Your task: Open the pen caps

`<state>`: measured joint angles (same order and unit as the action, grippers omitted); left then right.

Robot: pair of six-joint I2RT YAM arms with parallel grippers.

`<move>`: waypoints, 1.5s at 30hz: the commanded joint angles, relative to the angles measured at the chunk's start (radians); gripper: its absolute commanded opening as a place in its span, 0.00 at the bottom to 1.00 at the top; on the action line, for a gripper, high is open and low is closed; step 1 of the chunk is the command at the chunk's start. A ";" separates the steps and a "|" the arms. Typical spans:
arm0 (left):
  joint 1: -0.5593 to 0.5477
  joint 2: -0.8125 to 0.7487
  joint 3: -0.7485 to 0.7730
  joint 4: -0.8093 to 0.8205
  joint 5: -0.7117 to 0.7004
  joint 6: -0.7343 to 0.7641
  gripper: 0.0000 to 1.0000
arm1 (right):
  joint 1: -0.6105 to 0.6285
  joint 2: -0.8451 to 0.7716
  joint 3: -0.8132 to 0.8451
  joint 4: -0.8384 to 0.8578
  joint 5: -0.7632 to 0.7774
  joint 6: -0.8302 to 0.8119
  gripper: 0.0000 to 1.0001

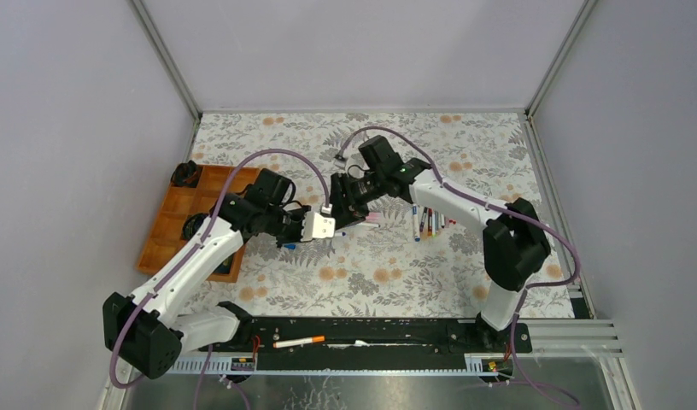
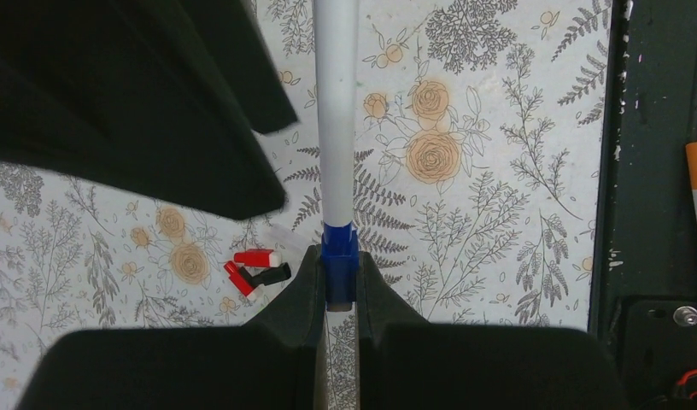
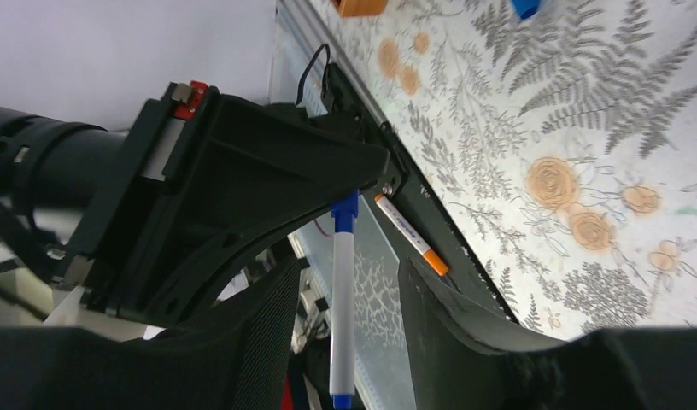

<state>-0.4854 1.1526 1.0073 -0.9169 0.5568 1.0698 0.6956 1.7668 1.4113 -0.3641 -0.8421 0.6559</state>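
**ITEM: blue-ended pen, held mid-air betw. both arms**

**Location:** blue-ended pen (image 3: 342, 290) sits above the bench (image 1: 371, 273), centre-left, clear of the surface. White barrel, blue at both ends.

**Left fingers** (image 2: 298, 299): clamped tight on one blue end, w/ the barrel sticking straight out toward the other arm. Likely reason: anchors the pen so the other arm can pull along its axis.

**Right fingers** (image 3: 260, 333): apart, one each side of the barrel, not touching it in own wrist view. Judged: lined up for a grip nearer the far end; cap pull not yet done.

**Other stock:**
- Loose caps (image 2: 255, 266), red x2 + black, lie together on the bench below, off their pens.
- Pen pile (image 1: 426, 222) lies to the right, near the right arm.
- Orange-tipped pen (image 3: 411, 239) lies on the black rail (image 1: 413, 329) at the near edge.
- Orange tray (image 1: 170, 231) is at far left.

**Unclear:**
- Which blue end is the cap: can't tell. The far end is cut off at the frame edge in right wrist view.
- Pile count and cap status are too small to read from overhead.
- Dark object in the tray's far corner is unidentified.
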 commanded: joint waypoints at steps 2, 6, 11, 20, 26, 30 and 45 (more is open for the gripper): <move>-0.021 0.002 -0.010 -0.006 -0.059 0.043 0.00 | 0.048 0.060 0.031 0.053 -0.132 0.006 0.52; -0.023 0.005 -0.010 -0.005 -0.071 0.049 0.00 | 0.070 0.101 0.044 0.044 -0.147 -0.001 0.46; -0.024 0.005 -0.017 -0.002 -0.088 0.057 0.00 | 0.076 0.112 0.040 0.031 -0.144 -0.016 0.28; -0.024 0.008 -0.099 0.094 -0.312 0.125 0.00 | 0.056 0.055 -0.032 -0.034 -0.090 -0.089 0.00; 0.010 0.021 -0.178 0.190 -0.464 0.195 0.00 | 0.014 -0.016 -0.154 -0.063 -0.057 -0.139 0.00; 0.058 0.042 -0.166 0.196 -0.447 0.208 0.00 | -0.017 -0.058 -0.220 -0.064 -0.048 -0.157 0.00; 0.084 0.213 -0.214 0.304 -0.262 0.021 0.00 | -0.127 -0.236 -0.330 -0.047 0.708 -0.169 0.00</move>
<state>-0.4049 1.3041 0.8284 -0.7044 0.2520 1.1713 0.5831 1.6104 1.1305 -0.4469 -0.4755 0.4679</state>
